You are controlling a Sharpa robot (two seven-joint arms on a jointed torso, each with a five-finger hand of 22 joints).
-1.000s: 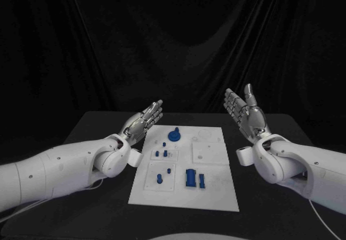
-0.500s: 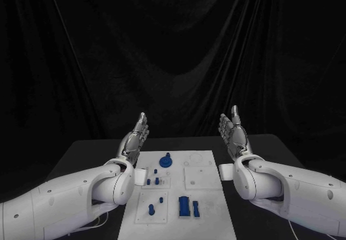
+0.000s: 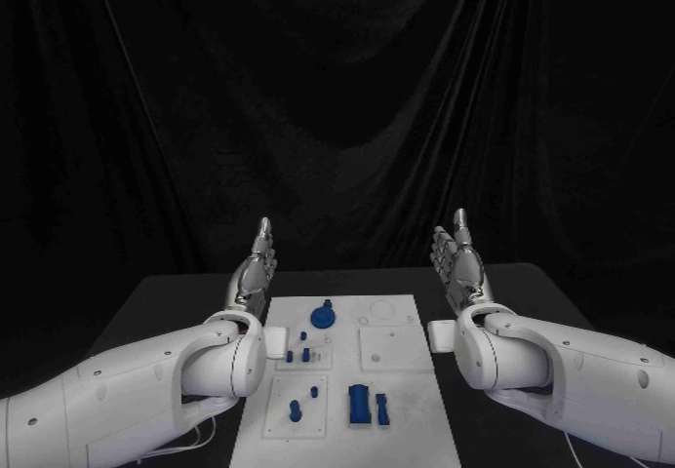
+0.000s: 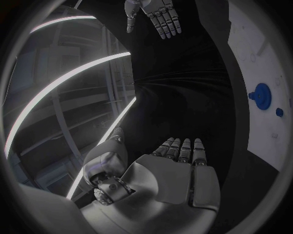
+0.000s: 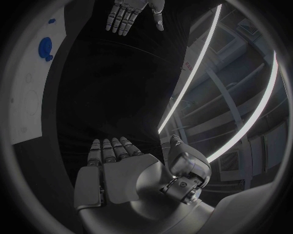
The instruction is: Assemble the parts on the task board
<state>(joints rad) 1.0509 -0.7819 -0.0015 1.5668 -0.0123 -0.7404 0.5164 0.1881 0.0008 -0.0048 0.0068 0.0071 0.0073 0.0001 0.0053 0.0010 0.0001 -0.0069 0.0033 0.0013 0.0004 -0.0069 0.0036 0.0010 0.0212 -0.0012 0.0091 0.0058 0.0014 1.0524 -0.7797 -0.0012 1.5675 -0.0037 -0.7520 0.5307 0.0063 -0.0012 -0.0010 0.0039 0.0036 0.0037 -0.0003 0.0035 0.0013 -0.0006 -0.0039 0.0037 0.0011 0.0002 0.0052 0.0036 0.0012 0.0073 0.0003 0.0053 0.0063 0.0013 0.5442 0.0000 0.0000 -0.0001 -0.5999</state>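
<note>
The white task board (image 3: 397,380) lies lengthwise in the middle of the black table. On it are a round blue knob (image 3: 324,316) at the far end, small blue pegs (image 3: 297,355) in the middle, and two upright blue blocks (image 3: 367,404) nearer me. My left hand (image 3: 257,271) is raised flat, fingers straight and pointing forward, left of the board's far end. My right hand (image 3: 460,263) is raised the same way on the right side. Both hold nothing. In the left wrist view the palm (image 4: 177,168) faces the right hand (image 4: 156,15); the knob (image 4: 261,94) shows too.
The black table (image 3: 169,297) reaches out on both sides of the board under a dark curtain. My white forearms (image 3: 155,385) flank the board's near half, close above its side edges. The board (image 5: 33,83) and my left hand (image 5: 129,13) show in the right wrist view.
The head camera tilted up between the earliest frame and half a second ago. Since then my left hand has straightened slightly more upright; the right hand and the parts are unchanged.
</note>
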